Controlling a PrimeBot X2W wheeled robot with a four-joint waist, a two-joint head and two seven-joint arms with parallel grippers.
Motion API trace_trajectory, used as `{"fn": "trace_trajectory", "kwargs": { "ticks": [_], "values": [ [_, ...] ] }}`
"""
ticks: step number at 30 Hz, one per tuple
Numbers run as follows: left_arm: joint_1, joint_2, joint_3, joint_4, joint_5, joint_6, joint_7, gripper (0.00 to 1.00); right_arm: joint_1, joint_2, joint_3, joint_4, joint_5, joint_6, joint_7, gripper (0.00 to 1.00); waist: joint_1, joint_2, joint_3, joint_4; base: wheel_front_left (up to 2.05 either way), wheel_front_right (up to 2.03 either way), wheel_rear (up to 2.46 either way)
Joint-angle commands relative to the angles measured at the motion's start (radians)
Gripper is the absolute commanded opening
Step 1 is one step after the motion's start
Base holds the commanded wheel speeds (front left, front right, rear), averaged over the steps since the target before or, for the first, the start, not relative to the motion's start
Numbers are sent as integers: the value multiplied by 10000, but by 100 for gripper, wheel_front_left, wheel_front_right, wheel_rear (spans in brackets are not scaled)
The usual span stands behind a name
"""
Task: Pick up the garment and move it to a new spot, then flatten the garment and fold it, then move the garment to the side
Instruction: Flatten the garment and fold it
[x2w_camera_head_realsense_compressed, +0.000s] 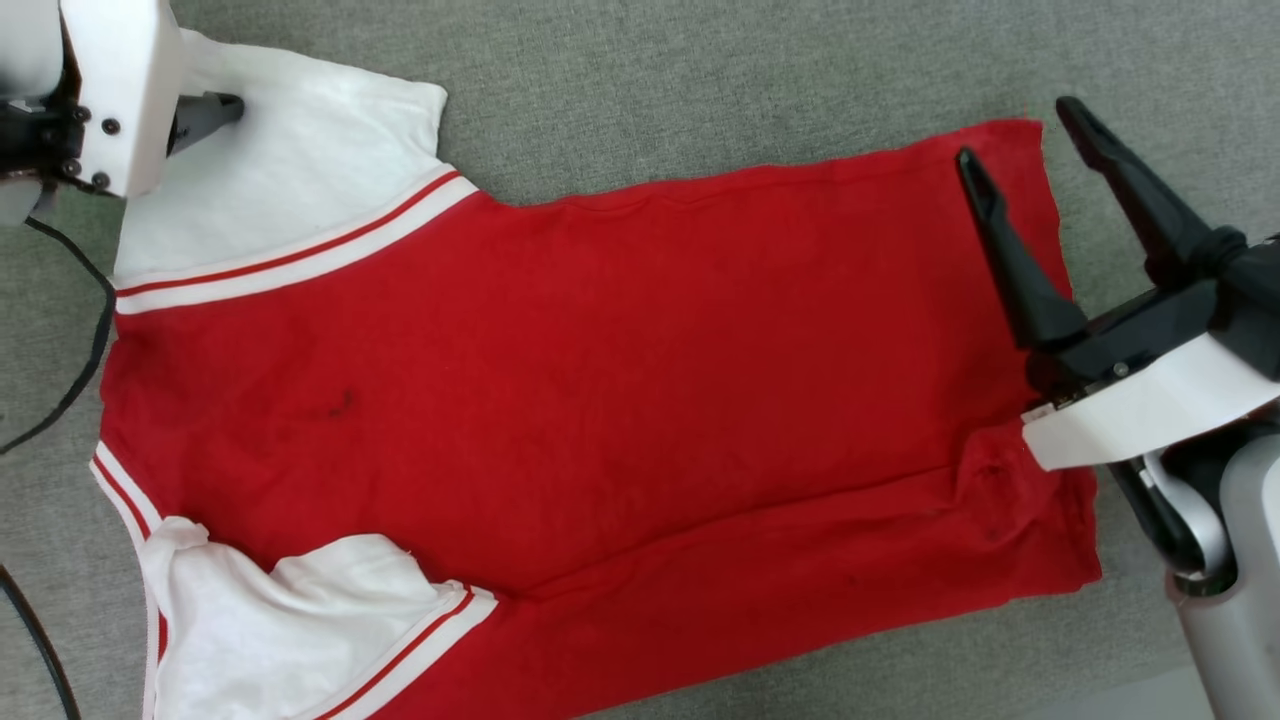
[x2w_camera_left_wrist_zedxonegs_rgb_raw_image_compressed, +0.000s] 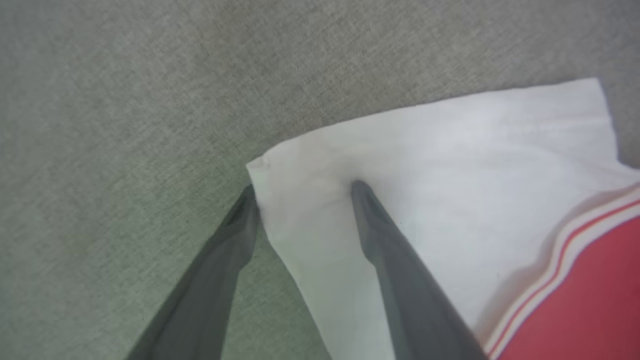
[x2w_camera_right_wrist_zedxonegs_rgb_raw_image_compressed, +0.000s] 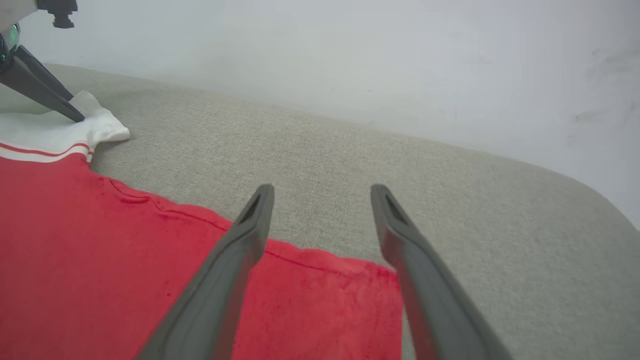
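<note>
The garment (x2w_camera_head_realsense_compressed: 600, 380), a red jersey with white sleeves and red-and-white striped trim, lies spread on a grey fabric surface with its plain red face up and its hem to the right. My left gripper (x2w_camera_left_wrist_zedxonegs_rgb_raw_image_compressed: 303, 189) is open over the far white sleeve (x2w_camera_left_wrist_zedxonegs_rgb_raw_image_compressed: 475, 175). One finger presses on the sleeve cloth and the other rests at the sleeve's corner edge. In the head view its housing covers most of it at the top left (x2w_camera_head_realsense_compressed: 225, 105). My right gripper (x2w_camera_head_realsense_compressed: 1019, 132) is open and hovers above the far hem corner (x2w_camera_right_wrist_zedxonegs_rgb_raw_image_compressed: 350, 280), holding nothing.
The grey fabric surface (x2w_camera_head_realsense_compressed: 700, 70) extends beyond the garment on the far side. Its rounded far edge meets a pale wall (x2w_camera_right_wrist_zedxonegs_rgb_raw_image_compressed: 400, 60). A black cable (x2w_camera_head_realsense_compressed: 80, 330) runs along the left. My pale body (x2w_camera_head_realsense_compressed: 1230, 620) stands at the lower right.
</note>
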Motion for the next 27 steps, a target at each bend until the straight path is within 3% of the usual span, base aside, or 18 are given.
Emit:
{"fn": "trace_trajectory", "kwargs": {
  "ticks": [1,6,9,12,18,23,27],
  "values": [
    [460,-33,-240,125,17,-56,99,0,-178,-74,-29,-4,-15,-7,-66,100,-1,0,-66,9,0,0,0],
    [439,-89,-273,-38,97,-201,-305,0,-724,-381,-147,-67,-125,-7,192,100,-1,0,-511,141,0,0,0],
    [447,-140,-338,-248,150,-266,-555,0,-1203,-1043,34,10,-217,-7,1009,100,-1,0,-838,315,0,0,0],
    [553,-181,-424,-500,130,-312,-824,0,-1824,-1924,444,220,82,-7,2558,100,-1,0,-1130,502,0,0,0],
    [664,-227,-598,-1143,99,-359,-1275,0,-3222,-3536,1821,802,2125,-7,6213,100,-1,0,-1423,891,0,0,0],
    [612,-141,-745,-1706,156,-364,-1466,0,-4285,-4198,2668,1800,3867,-7,8968,100,-1,0,-1328,1181,0,0,0],
    [442,-147,-849,-2095,199,-371,-1596,0,-4754,-4101,2971,2564,4477,-7,10013,100,-1,0,-1068,1441,0,0,0]
  ]
}}
